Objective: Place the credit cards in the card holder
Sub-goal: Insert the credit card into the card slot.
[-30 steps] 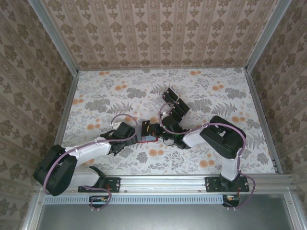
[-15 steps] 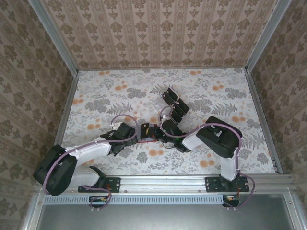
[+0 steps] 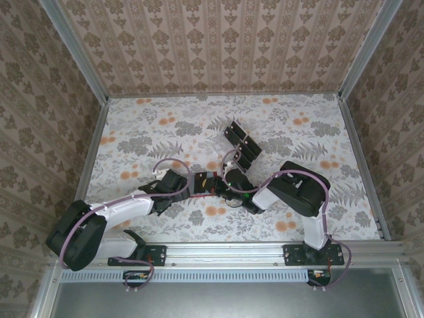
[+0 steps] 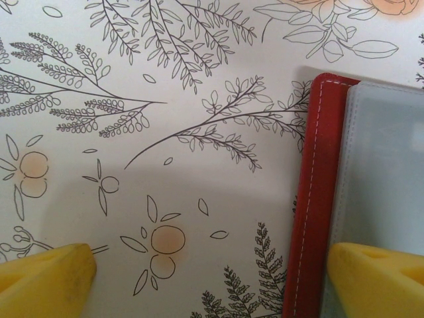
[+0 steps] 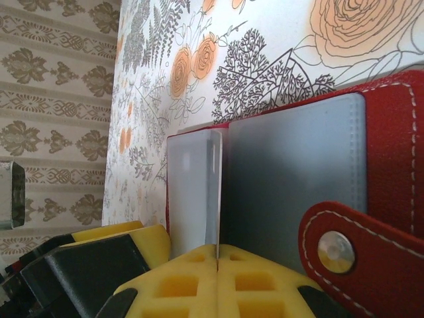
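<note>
The red card holder (image 5: 391,132) lies open on the floral cloth, its greyish inner face (image 4: 384,159) up and a snap strap (image 5: 334,252) at its near end. My right gripper (image 5: 218,255) is shut on one credit card (image 5: 195,192), held edge-on and upright over the holder's inner face. My left gripper (image 4: 212,281) is open wide, one fingertip (image 4: 377,278) over the holder's grey face, the other (image 4: 46,281) over bare cloth. In the top view both grippers (image 3: 191,185) (image 3: 211,182) meet at the table's middle and partly hide the holder. Several black credit cards (image 3: 242,144) lie in a row behind them.
The floral tablecloth (image 3: 146,139) is ringed by patterned walls (image 3: 218,46) with metal posts at the corners (image 3: 103,99). A rail (image 3: 225,253) carries both arm bases along the near edge. Open cloth lies at the left and the back right.
My right gripper has moved only slightly with its card over the card holder, which it partly covers in the top view. The left arm has stayed put.
</note>
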`<state>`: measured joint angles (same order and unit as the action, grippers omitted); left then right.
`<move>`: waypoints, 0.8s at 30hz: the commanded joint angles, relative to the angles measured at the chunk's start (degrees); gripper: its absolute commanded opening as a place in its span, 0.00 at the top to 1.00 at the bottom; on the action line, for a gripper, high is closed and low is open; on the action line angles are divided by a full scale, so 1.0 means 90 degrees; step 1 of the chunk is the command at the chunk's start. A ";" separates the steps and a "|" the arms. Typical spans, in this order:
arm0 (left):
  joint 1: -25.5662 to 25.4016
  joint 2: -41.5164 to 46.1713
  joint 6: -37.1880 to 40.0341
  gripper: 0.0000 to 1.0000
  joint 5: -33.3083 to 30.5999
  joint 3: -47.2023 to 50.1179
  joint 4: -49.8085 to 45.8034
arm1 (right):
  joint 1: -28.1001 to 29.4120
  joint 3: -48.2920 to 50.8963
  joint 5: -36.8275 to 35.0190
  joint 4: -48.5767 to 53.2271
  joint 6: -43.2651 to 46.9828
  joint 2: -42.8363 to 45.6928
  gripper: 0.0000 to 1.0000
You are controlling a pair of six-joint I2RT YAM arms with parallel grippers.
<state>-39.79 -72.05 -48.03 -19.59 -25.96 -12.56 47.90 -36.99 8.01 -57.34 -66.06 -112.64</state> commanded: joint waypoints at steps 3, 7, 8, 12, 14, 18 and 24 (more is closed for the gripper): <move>-0.0019 -0.0074 -0.0152 0.00 -0.0059 0.0219 -0.0502 | 0.0049 0.0164 0.0097 -0.0196 -0.0140 -0.0267 1.00; -0.0017 -0.0080 -0.0138 0.00 -0.0070 0.0226 -0.0507 | 0.0041 0.0155 0.0191 -0.0173 -0.0140 -0.0306 1.00; -0.0013 -0.0080 -0.0142 0.00 -0.0071 0.0218 -0.0509 | 0.0044 0.0138 0.0220 -0.0148 -0.0140 -0.0324 1.00; -0.0014 -0.0090 -0.0139 0.00 -0.0077 0.0219 -0.0496 | 0.0044 0.0087 0.0329 -0.0101 -0.0183 -0.0400 1.00; -0.0017 -0.0090 -0.0136 0.00 -0.0070 0.0218 -0.0505 | 0.0040 0.0087 0.0359 -0.0113 -0.0217 -0.0447 1.00; -0.0015 -0.0090 -0.0141 0.00 -0.0073 0.0220 -0.0508 | 0.0045 0.0060 0.0417 -0.0099 -0.0239 -0.0492 1.00; -0.0014 -0.0090 -0.0147 0.00 -0.0069 0.0223 -0.0495 | 0.0043 -0.0073 0.0526 0.0105 -0.0238 -0.0542 1.00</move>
<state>-39.79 -72.05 -48.03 -19.64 -25.96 -12.56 47.90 -37.19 10.90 -61.25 -67.99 -115.37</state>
